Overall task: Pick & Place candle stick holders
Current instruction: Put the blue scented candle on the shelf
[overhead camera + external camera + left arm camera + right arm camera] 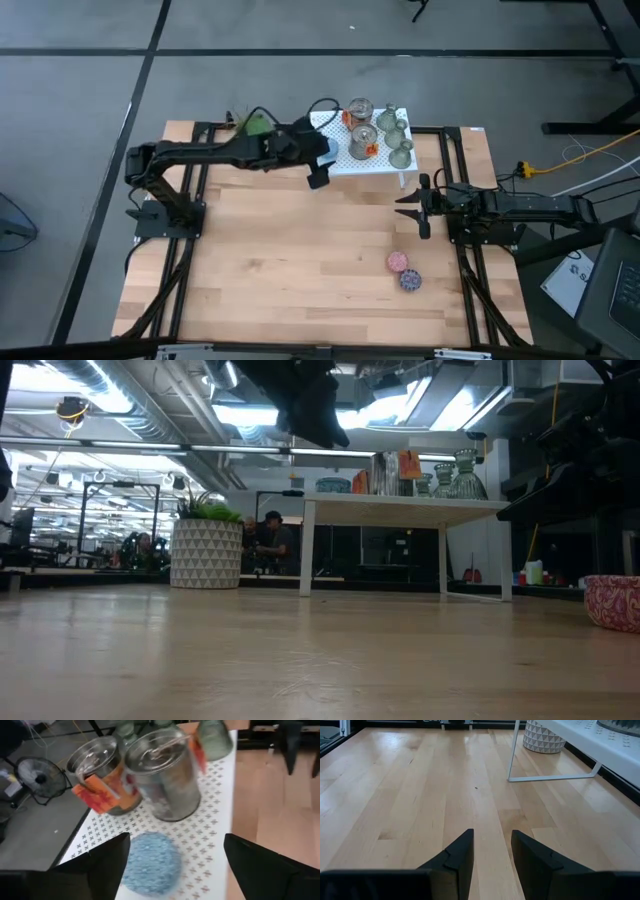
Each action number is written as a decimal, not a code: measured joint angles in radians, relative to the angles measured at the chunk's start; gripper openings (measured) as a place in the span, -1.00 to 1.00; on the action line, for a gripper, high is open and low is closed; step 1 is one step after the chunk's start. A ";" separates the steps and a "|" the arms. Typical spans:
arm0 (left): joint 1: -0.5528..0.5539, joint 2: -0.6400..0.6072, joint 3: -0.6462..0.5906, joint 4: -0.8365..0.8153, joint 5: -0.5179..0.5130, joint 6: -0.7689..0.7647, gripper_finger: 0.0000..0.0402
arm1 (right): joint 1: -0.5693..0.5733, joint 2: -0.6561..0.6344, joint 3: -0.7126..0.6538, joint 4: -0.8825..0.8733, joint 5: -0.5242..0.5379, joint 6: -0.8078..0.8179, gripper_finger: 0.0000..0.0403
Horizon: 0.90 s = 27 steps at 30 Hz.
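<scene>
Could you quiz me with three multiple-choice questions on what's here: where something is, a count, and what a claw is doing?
1. Where does the blue disc lie?
A. on the small white table
B. on the wooden tabletop
C. in a can

2. How many metal cans stand on that table?
A. one
B. two
C. four

3. How is the left gripper?
A. clamped on a can
B. holding a disc
C. open, empty

A: the disc rests on the patterned top.
B: two cans show side by side.
C: its fingers are spread, nothing between them.

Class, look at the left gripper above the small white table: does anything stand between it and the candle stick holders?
Yes. Two metal tins stand directly ahead of the open left gripper, with the candle stick holders behind them; a blue disc lies below its fingers.
</scene>
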 joint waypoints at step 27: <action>-0.113 0.007 0.000 -0.089 -0.025 -0.074 -0.98 | 0.000 0.000 0.000 0.000 0.000 0.000 -0.33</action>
